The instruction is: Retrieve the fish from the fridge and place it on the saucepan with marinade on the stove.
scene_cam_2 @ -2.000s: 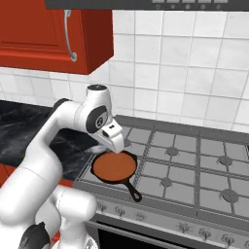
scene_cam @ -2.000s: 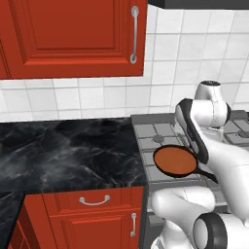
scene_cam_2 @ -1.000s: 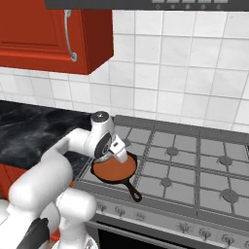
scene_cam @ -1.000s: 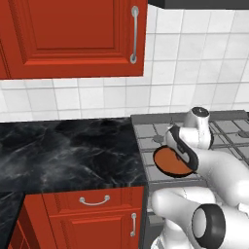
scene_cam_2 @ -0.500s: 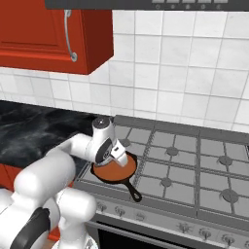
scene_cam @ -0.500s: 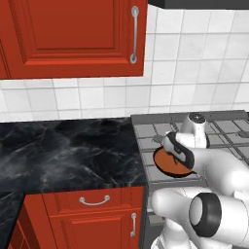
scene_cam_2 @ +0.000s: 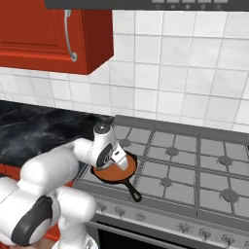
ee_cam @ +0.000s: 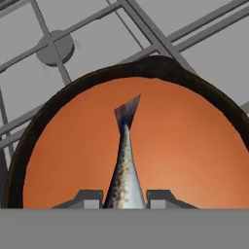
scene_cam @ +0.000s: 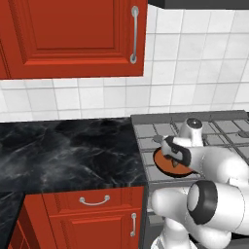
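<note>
The fish (ee_cam: pixel 124 160), silvery with a dark forked tail, hangs between my fingertips (ee_cam: pixel 89 198) with its tail pointing away from the hand. My gripper (ee_cam: pixel 124 197) is shut on it, low over the marinade (ee_cam: pixel 189 146) that fills the black saucepan (ee_cam: pixel 146 65). From the base, the gripper (scene_cam: pixel 171 158) hovers just above the saucepan (scene_cam: pixel 160 168) on the stove's (scene_cam: pixel 223 129) front left burner. In the right base view the saucepan (scene_cam_2: pixel 116 174) lies under the gripper (scene_cam_2: pixel 119 160), its handle toward the front edge. The fridge is out of view.
A black marble counter (scene_cam: pixel 63 155) adjoins the stove on its left, with red drawers (scene_cam: pixel 92 204) below and a red wall cabinet (scene_cam: pixel 73 39) above. The stove (scene_cam_2: pixel 194 160) stretches right with bare grates, and knobs (scene_cam_2: pixel 185 226) line its front.
Over the last two seconds the arm has folded down and brought the hand with the fish low over the saucepan. In the last half second it sank only slightly.
</note>
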Robot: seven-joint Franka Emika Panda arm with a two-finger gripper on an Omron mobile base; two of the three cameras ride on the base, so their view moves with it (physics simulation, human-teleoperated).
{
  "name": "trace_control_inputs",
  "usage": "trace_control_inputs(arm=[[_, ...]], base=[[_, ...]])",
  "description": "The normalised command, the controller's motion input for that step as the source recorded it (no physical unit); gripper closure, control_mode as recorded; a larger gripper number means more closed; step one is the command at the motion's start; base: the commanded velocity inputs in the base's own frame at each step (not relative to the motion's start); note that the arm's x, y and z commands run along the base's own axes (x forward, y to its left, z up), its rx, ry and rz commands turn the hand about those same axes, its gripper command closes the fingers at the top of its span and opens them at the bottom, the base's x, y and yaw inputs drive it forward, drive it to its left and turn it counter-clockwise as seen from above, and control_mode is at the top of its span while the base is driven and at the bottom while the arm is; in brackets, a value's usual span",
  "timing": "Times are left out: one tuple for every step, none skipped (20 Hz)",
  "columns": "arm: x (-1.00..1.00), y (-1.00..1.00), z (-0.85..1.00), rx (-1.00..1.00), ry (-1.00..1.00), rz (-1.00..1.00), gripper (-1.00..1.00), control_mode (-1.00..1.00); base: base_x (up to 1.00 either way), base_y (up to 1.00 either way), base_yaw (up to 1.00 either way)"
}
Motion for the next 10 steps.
trace_control_inputs(arm=[[0.10, 0.00, -0.17, 0.00, 0.00, 0.00, 1.00, -1.00], [0.09, 0.00, -0.16, 0.00, 0.00, 0.00, 1.00, -1.00], [0.11, 0.00, -0.15, 0.00, 0.00, 0.00, 1.00, -1.00], [0.14, 0.00, -0.15, 0.00, 0.00, 0.00, 1.00, -1.00], [0.19, -0.05, -0.14, 0.00, 0.00, 0.00, 1.00, -1.00], [0.20, -0.06, -0.14, 0.00, 0.00, 0.00, 1.00, -1.00], [0.19, -0.06, -0.14, 0.00, 0.00, 0.00, 1.00, -1.00], [0.19, -0.06, -0.13, 0.00, 0.00, 0.00, 1.00, -1.00], [0.19, -0.04, -0.13, 0.00, 0.00, 0.00, 1.00, -1.00], [0.20, -0.03, -0.14, 0.00, 0.00, 0.00, 1.00, -1.00]], base=[[0.00, 0.00, 0.00], [0.00, 0.00, 0.00], [0.00, 0.00, 0.00], [0.00, 0.00, 0.00], [0.00, 0.00, 0.00], [0.00, 0.00, 0.00], [0.00, 0.00, 0.00], [0.00, 0.00, 0.00], [0.00, 0.00, 0.00], [0.00, 0.00, 0.00]])
